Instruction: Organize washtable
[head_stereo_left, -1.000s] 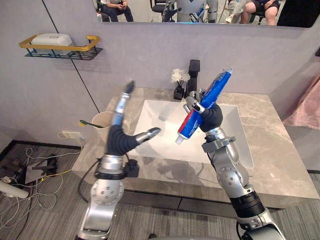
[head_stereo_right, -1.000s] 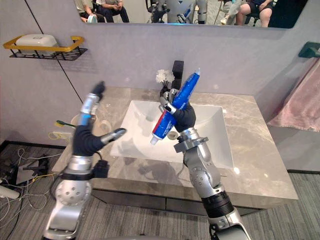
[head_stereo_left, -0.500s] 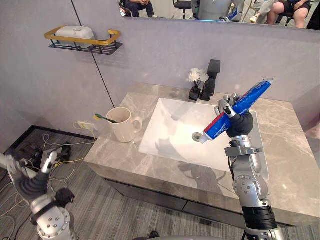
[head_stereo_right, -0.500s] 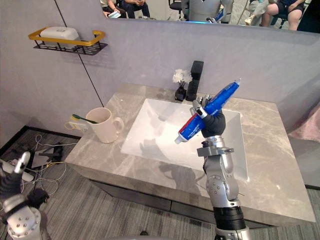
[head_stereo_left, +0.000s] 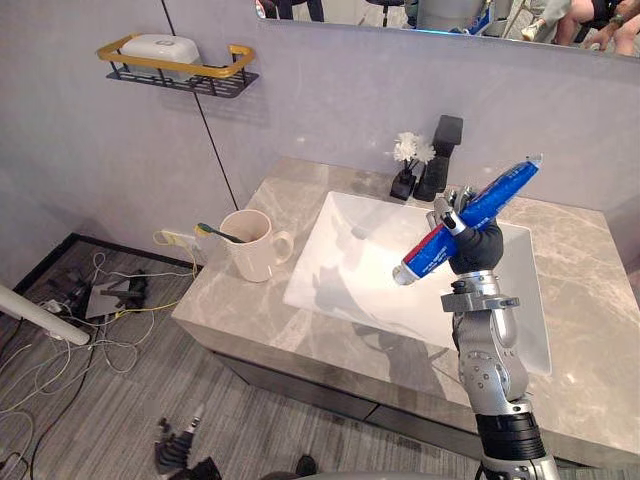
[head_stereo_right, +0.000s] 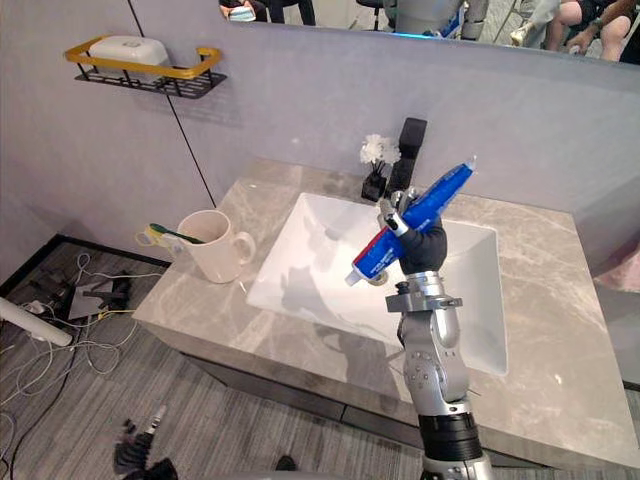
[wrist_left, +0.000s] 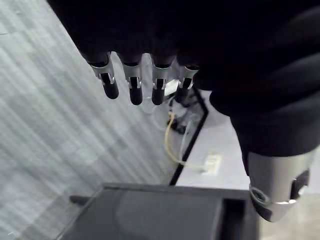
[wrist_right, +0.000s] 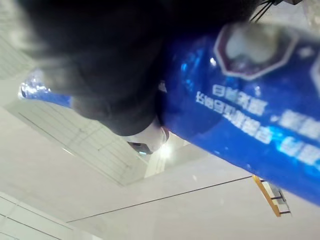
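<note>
Above the white basin (head_stereo_left: 350, 270), the right hand (head_stereo_left: 474, 246) curls its fingers round the blue plastic toothpaste tube (head_stereo_left: 500, 192), cap end down. Carry it steadily, I judge, to the cream ceramic mug (head_stereo_left: 250, 252) by the grey marble countertop's (head_stereo_left: 585, 330) left edge. The left hand (wrist_left: 131, 85) hangs low, fingers straight.

The only lettering I find is on the blue toothpaste tube (wrist_right: 235, 117) clasped in my right hand (head_stereo_left: 474, 245) over the sink (head_stereo_left: 345, 275). It has rows of white characters beside a pale hexagonal badge, too skewed and smeared for me to read.
</note>
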